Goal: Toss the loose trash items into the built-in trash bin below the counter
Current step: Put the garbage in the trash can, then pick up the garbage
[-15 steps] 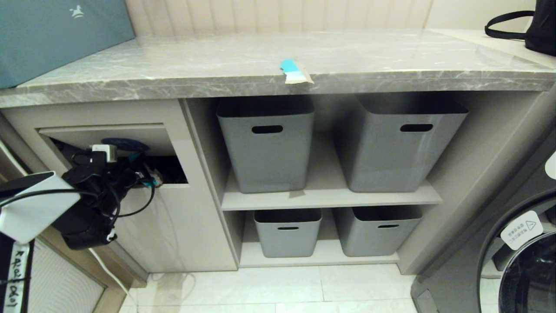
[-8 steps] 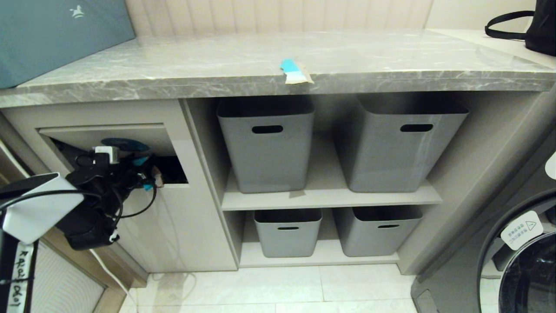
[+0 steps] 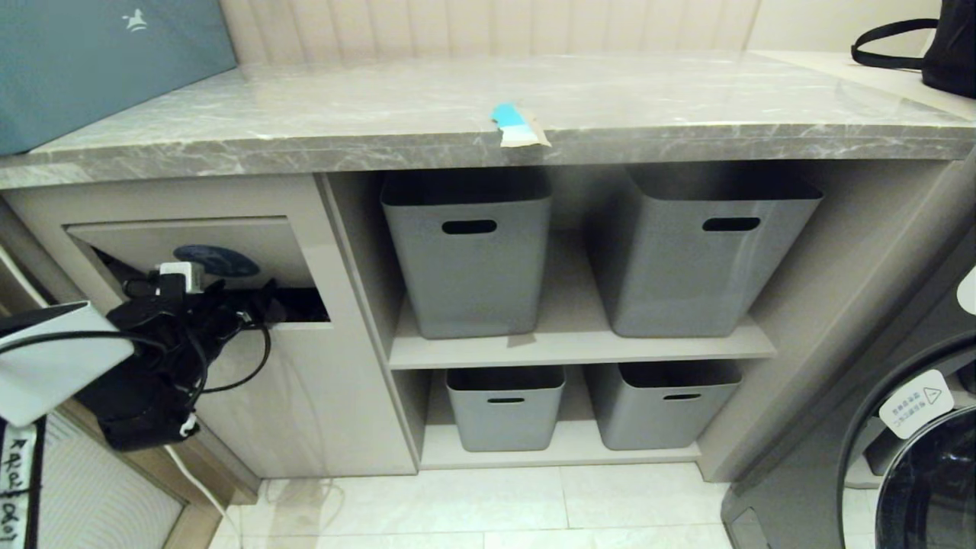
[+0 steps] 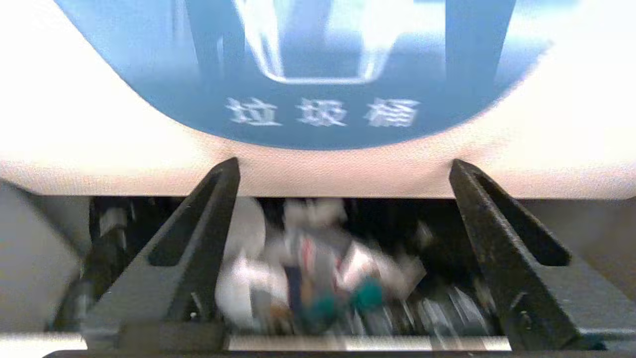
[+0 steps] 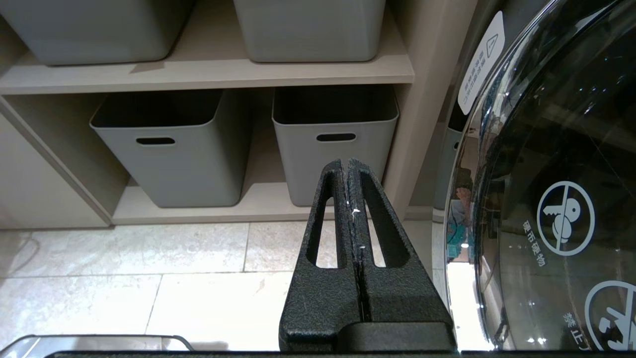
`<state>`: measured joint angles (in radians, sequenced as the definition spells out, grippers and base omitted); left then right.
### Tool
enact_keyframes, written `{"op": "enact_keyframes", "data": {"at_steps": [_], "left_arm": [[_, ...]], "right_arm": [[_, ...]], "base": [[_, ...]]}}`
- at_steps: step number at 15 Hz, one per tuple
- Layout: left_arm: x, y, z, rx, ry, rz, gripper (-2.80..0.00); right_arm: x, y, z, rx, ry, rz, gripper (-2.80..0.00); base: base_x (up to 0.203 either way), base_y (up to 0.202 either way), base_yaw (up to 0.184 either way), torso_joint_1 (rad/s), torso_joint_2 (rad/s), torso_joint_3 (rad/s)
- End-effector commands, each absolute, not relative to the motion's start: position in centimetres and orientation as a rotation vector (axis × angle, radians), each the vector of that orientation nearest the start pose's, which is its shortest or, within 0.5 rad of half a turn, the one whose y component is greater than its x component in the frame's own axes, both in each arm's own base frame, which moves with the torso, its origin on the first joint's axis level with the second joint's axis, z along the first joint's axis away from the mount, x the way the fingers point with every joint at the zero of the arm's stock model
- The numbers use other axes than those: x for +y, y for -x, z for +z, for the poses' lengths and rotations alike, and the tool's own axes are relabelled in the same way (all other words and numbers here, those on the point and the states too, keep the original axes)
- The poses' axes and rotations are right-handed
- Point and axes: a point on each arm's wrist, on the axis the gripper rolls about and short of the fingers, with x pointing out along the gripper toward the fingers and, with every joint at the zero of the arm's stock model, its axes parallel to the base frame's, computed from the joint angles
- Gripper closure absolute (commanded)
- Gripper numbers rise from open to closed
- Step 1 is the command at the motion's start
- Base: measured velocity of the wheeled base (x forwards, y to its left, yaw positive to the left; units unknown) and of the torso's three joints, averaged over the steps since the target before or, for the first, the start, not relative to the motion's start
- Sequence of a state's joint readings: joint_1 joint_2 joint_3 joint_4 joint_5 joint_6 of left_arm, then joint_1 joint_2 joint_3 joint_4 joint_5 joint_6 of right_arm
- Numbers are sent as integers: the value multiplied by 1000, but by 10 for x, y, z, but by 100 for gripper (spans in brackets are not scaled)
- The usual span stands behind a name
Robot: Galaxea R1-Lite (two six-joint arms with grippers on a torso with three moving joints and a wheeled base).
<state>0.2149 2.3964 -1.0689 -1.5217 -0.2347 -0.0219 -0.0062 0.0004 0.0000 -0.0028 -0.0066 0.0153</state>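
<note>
One cyan-blue cardboard strip [image 3: 517, 126] with a torn tan end lies at the counter's [image 3: 305, 152] front edge, above the baskets. My left gripper [image 3: 263, 305] is at the mouth of the built-in trash bin, just under its tilted flap [image 3: 229, 238] with the blue oval sticker [image 3: 216, 259]. In the left wrist view this gripper [image 4: 343, 164] is open with nothing between its fingers [image 4: 213, 219]. Below them lies blurred mixed trash with teal-blue bits [image 4: 366, 294]. My right gripper [image 5: 346, 161] is shut and empty, low beside the washing machine.
Grey slot-handled baskets [image 3: 467, 252] [image 3: 701, 252] fill the upper shelf, and two smaller ones [image 3: 505, 408] [image 3: 662, 404] the lower. A washing machine door [image 3: 915, 442] is at the right. A teal box [image 3: 99, 61] and a black bag [image 3: 949, 46] stand on the counter's ends.
The cyan strip seen at my left gripper's tips is gone from them. The gripper has drawn back a little and the flap has swung down, showing more of its sticker.
</note>
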Motion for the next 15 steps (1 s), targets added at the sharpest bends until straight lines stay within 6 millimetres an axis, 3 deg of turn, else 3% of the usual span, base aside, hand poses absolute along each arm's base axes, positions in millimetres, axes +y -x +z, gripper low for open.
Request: {"op": "enact_keyframes", "data": {"at_steps": [1, 4, 5, 6, 8, 10, 13, 15], "left_arm": [[84, -408, 88, -189, -21, -24, -280], [73, -355, 128, -187, 11, -24, -280], [67, -331, 131, -153, 29, -23, -280], [62, -306, 130, -111, 45, -21, 0], [50, -250, 135, -64, 65, -20, 0], [40, -209, 148, -97, 65, -47, 0], [14, -173, 175, -205, 119, -315, 0], [-15, -164, 183, -141, 226, -519, 0]], "right_arm": [[0, 23, 75, -2, -15, -14, 0], [0, 23, 75, -2, -15, -12, 0], [0, 23, 75, -2, -15, -12, 0], [0, 23, 75, -2, -15, -14, 0], [0, 23, 75, -2, -15, -13, 0], [0, 23, 75, -2, -15, -12, 0], [0, 23, 75, -2, -15, -13, 0], [0, 23, 75, -2, -15, -14, 0]], "base": [[0, 0, 0, 0, 0, 0], [0, 0, 0, 0, 0, 0], [0, 0, 0, 0, 0, 0], [0, 0, 0, 0, 0, 0], [0, 0, 0, 0, 0, 0], [0, 0, 0, 0, 0, 0], [0, 0, 0, 0, 0, 0], [0, 0, 0, 0, 0, 0]]}}
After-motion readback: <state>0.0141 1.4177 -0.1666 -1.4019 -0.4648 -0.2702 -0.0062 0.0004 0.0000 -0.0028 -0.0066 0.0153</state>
